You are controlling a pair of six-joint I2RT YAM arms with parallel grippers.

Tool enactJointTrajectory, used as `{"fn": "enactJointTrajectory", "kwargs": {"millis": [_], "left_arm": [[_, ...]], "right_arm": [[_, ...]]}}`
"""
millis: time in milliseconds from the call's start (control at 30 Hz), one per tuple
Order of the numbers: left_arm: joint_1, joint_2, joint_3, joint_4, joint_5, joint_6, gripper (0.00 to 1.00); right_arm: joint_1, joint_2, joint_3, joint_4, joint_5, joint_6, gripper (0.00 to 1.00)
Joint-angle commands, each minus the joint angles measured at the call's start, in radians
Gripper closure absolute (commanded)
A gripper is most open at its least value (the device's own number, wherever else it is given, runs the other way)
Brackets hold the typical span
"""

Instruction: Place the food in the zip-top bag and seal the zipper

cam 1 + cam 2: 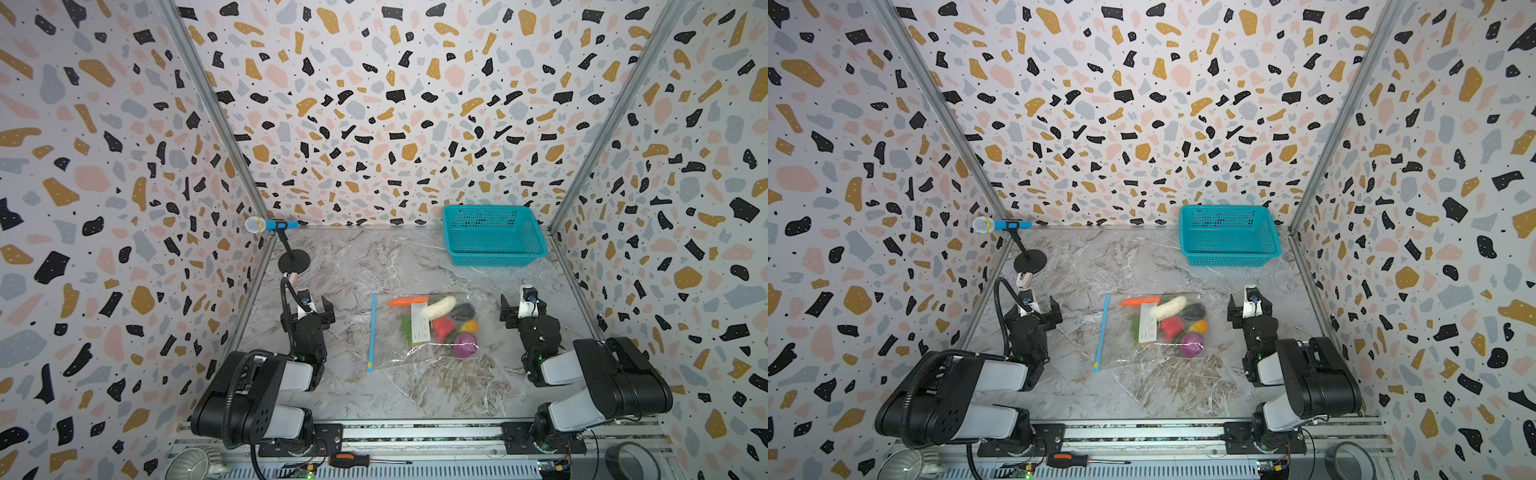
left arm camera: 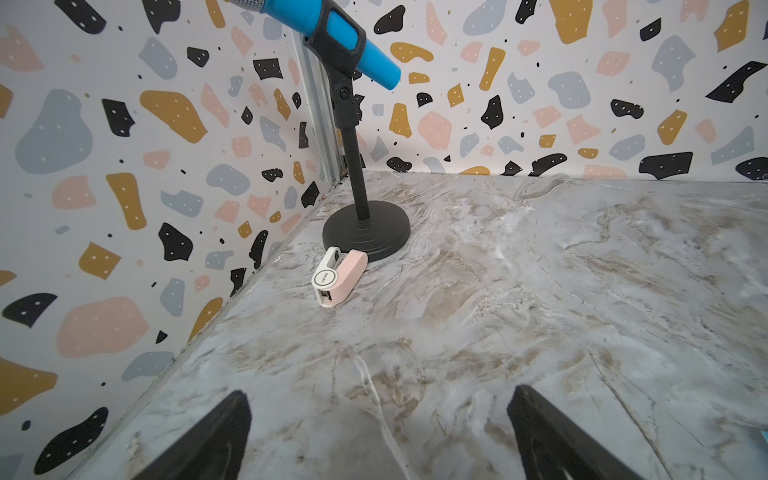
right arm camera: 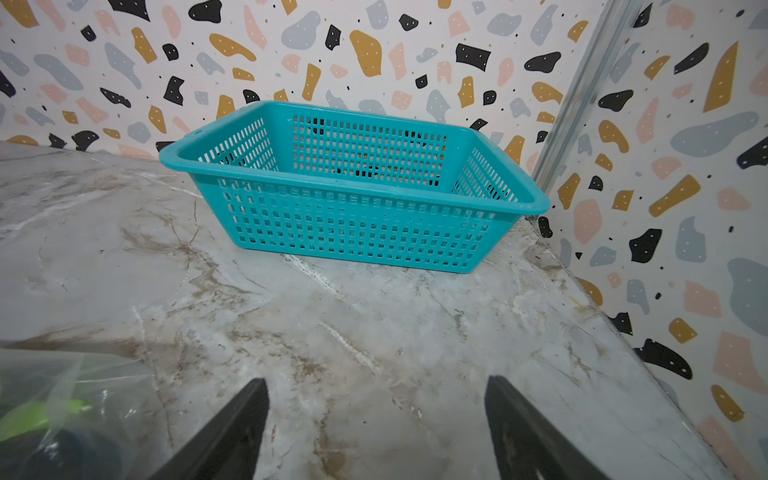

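Bright, even, diffuse light falls from above. Shadows are soft and faint, with a weak one under the basket. Thin white glare streaks run along the creases of the bag. Both top views bow the walls outward toward the borders. In both wrist views the dark fingers are blurred.

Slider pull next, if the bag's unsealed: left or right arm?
Left, probably. The zipper runs along the bag's edge facing the left gripper, slider at its near end; the right gripper, also open, sits beyond the food.
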Motion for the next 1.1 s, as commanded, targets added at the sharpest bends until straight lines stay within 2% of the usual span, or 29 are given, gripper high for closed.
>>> {"fn": "enactJointTrajectory", "kwargs": {"millis": [0,200,233,1067], "left_arm": [[0.013,0.007,0.014,0.07,0.007,-0.013,0.01],[0.022,0.014,0.023,0.059,0.024,-0.018,0.01],[0.022,0.014,0.023,0.059,0.025,-0.019,0.01],[0.022,0.001,0.012,0.066,0.033,-0.013,0.01]], "right_arm": [[-0.014,0.005,0.045,-0.058,-0.053,0.023,0.11],[-0.014,0.011,0.056,-0.075,-0.055,0.024,0.05],[-0.016,0.013,0.058,-0.075,-0.054,0.024,0.01],[-0.014,0.004,0.048,-0.067,-0.055,0.02,0.01]]}}
